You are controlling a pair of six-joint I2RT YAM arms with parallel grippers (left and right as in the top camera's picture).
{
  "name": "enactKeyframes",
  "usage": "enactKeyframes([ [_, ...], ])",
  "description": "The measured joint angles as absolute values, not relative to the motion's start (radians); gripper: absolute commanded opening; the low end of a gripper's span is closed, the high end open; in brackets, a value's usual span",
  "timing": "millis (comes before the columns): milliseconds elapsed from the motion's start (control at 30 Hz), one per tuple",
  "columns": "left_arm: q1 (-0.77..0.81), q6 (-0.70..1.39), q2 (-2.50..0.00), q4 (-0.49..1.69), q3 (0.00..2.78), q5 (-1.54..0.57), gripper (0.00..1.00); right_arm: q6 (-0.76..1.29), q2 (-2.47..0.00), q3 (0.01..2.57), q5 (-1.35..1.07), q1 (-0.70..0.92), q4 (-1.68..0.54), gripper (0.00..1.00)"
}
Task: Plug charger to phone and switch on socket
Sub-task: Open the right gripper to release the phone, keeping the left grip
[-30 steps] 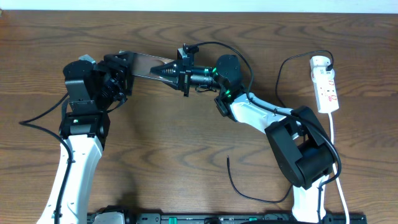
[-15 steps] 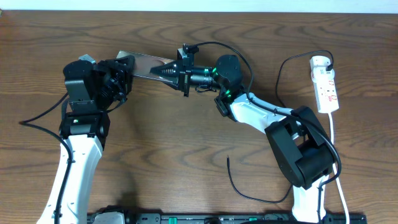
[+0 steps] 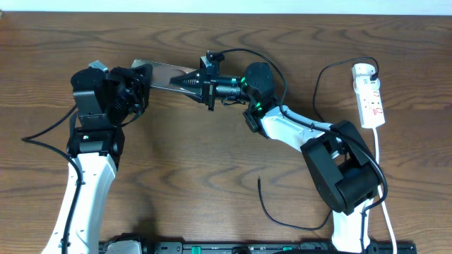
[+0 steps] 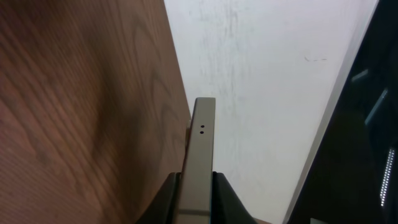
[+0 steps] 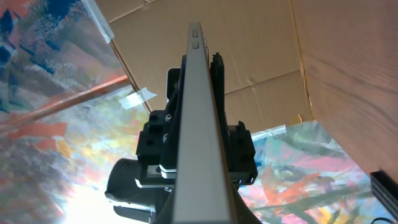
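The phone (image 3: 166, 73) is held off the table between both arms, its bronze back tilted up. My left gripper (image 3: 143, 79) is shut on its left end, and in the left wrist view the black fingers (image 4: 166, 200) press both faces of the edge-on phone (image 4: 200, 149). My right gripper (image 3: 186, 81) is shut on its right end; its wrist view shows the phone's edge (image 5: 199, 118) running away from the jaws. The charger's black cable (image 3: 272, 212) lies loose at the front, tip (image 3: 259, 180) free. Its white adapter (image 3: 363, 70) sits in the socket (image 3: 371, 102) at far right.
The socket's white cord (image 3: 381, 176) runs down the right side to the front edge. A black cable (image 3: 42, 135) trails left of the left arm. The right arm's base (image 3: 346, 176) stands beside the charger's loop.
My left gripper's jaws have closed onto the phone's left end. The right gripper has kept its grip, and the phone has barely moved.
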State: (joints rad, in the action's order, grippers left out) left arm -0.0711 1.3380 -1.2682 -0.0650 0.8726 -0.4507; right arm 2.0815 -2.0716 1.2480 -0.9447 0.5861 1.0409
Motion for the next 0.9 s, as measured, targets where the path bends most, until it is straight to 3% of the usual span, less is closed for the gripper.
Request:
enactKeyframes([
  [567, -0.072, 1.346, -1.268, -0.068, 0.873, -0.451, 0.07, 2.116, -2.072, 1.248, -0.941, 0.587, 1.042, 0.02],
  [767, -0.072, 1.341, -1.268, -0.059, 0.873, -0.450, 0.07, 2.094, -2.072, 1.248, -0.948, 0.589, 1.045, 0.23],
  [900, -0.072, 1.334, -1.268, -0.056, 0.873, -0.450, 0.07, 2.078, -2.072, 1.248, -0.952, 0.589, 1.047, 0.31],
])
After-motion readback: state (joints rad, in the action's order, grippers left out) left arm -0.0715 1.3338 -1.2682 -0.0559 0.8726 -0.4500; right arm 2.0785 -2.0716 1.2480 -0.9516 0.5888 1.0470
